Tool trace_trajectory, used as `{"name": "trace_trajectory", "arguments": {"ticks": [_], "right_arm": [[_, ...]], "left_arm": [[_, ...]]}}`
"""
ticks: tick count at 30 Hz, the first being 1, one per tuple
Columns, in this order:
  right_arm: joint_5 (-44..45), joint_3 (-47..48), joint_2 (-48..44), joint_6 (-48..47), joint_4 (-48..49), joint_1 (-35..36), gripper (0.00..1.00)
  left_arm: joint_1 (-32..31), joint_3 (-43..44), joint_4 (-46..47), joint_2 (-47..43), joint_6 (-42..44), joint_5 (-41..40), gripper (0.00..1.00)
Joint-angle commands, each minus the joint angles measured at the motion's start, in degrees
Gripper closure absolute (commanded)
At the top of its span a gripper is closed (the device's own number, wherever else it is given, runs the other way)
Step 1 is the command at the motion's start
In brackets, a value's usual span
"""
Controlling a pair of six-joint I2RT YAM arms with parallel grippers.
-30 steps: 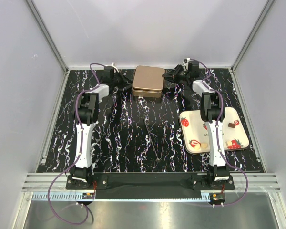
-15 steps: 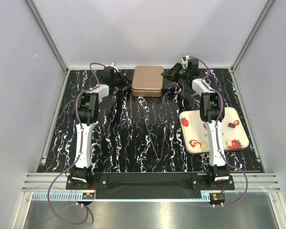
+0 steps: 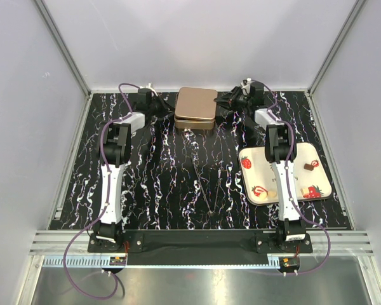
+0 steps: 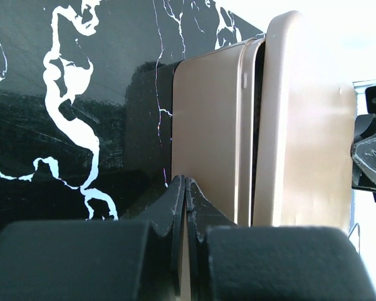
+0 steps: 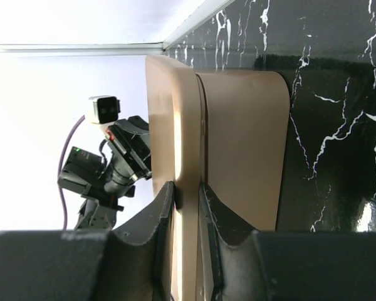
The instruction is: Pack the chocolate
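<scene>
A gold tin [image 3: 195, 107] stands at the back middle of the table. My right gripper [image 3: 225, 101] is shut on the rim of the tin's lid [image 5: 172, 125], its fingertips [image 5: 187, 188] clamping the edge; the lid sits slightly off the base [image 5: 241, 138]. My left gripper [image 3: 167, 109] is shut and empty, its tips [image 4: 185, 182] against the base's left side [image 4: 207, 138], with a dark gap under the lid [image 4: 301, 125]. Chocolates lie on the white tray [image 3: 324, 175]: a dark one [image 3: 309, 166] and a few tan ones [image 3: 272, 193].
The tray has red strawberry prints [image 3: 246, 162] and lies at the right, partly under my right arm [image 3: 280, 165]. A thin pair of tongs [image 3: 206, 190] lies on the black marbled table [image 3: 152, 178]. Grey walls enclose the table.
My right gripper has shifted a little left with the lid, and the lid now sits slightly offset from the base. The left gripper has stayed against the tin.
</scene>
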Motion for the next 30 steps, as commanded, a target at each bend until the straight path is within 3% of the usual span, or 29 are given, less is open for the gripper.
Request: {"name": "trace_trajectory", "arguments": {"ticks": [1,4,8,12,22,30], "right_arm": [[-6.1,1.2,2.2,6.6,6.1,2.1,0.92],[-7.6,1.5,4.4,13.2,13.3,1.7,0.94],[-5.9,2.9,1.6,-0.8,-0.6,2.0,0.94],[-10.7,6.5,2.8,0.7,0.4,1.8,0.94],[-10.2,7.6,2.1,-8.3,-8.0,1.8,0.92],[-7.9,4.6,0.4,-8.4,-7.9,1.8,0.86]], "left_arm": [[-2.2,1.3,1.9,-2.4,-0.1,3.7,0.96],[-2.2,1.6,1.8,-2.1,-0.2,3.6,0.96],[-2.2,1.7,1.7,-2.2,0.0,3.7,0.96],[-2.2,2.1,1.6,-2.1,0.0,3.7,0.96],[-2.1,2.9,0.8,-2.4,0.8,4.0,0.94],[-2.0,2.9,0.9,-2.4,0.6,4.0,0.93]]}}
